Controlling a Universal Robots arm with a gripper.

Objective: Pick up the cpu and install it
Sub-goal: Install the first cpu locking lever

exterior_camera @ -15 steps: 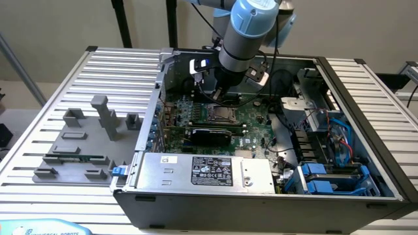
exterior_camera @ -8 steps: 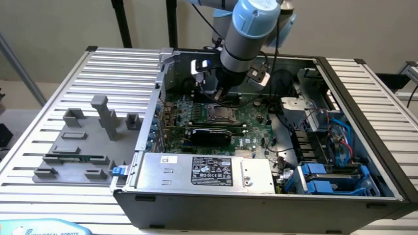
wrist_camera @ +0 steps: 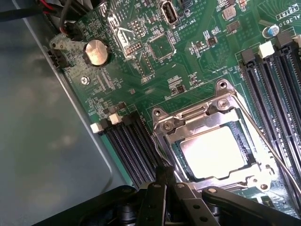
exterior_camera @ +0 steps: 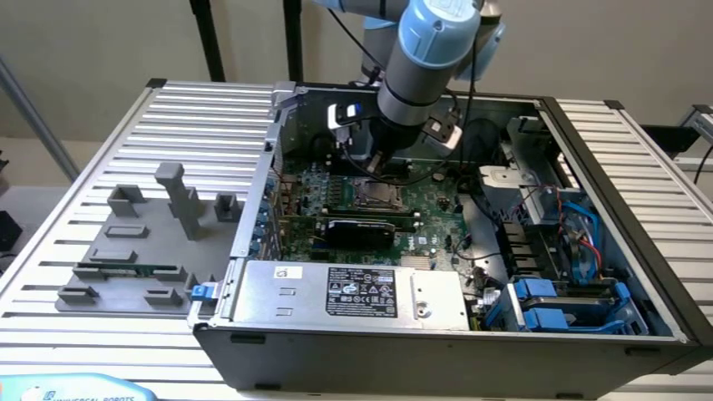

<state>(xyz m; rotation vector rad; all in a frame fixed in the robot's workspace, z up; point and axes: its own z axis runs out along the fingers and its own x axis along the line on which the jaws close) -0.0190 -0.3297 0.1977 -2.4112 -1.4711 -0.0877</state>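
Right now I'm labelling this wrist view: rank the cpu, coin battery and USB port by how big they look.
1. cpu, sitting in its socket, clearly largest.
2. coin battery.
3. USB port, smallest, though it lies farther from the camera, so the gap to the battery is unsure.

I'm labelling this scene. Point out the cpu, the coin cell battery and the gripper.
cpu (wrist_camera: pixel 214 153): wrist view, middle of its shiny top.
coin cell battery (wrist_camera: pixel 96 52): wrist view, centre of its face.
gripper (wrist_camera: pixel 165 175): wrist view, closed fingertips.
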